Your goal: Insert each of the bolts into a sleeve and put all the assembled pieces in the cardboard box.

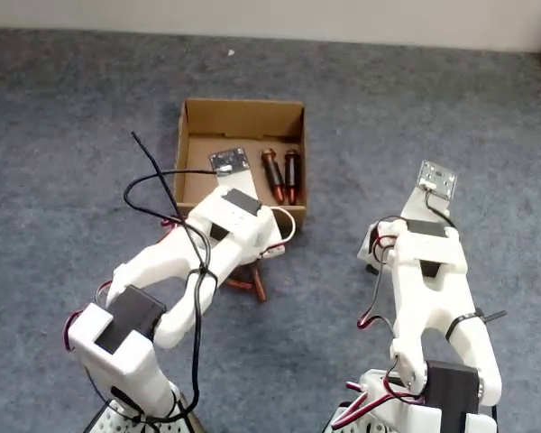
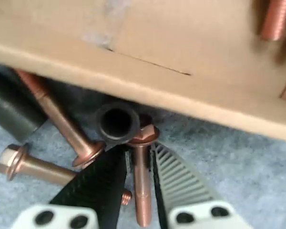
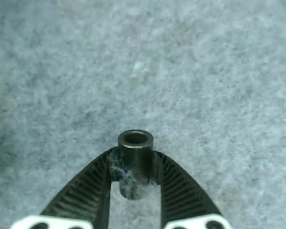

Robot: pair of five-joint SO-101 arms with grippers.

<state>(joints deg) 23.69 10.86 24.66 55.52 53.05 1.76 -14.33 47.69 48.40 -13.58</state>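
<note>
My left gripper [image 2: 140,148] is shut on a copper bolt [image 2: 142,191] on the carpet, just in front of the cardboard box [image 2: 157,57]. The bolt's head touches the open end of a black sleeve [image 2: 117,121]. Two more bolts [image 2: 57,119] [image 2: 33,167] and a second dark sleeve [image 2: 9,109] lie beside them. In the high view, loose bolts [image 1: 257,287] stick out from under the left arm. The box [image 1: 182,153] holds two assembled pieces [image 1: 282,176]. My right gripper [image 3: 135,155] is shut on a black sleeve [image 3: 135,140] held over bare carpet.
Grey carpet covers the table. The box's near wall stands right behind the pile of bolts. Black and red cables [image 1: 162,185] loop over the left arm. Open carpet lies between the two arms and to the right of the box.
</note>
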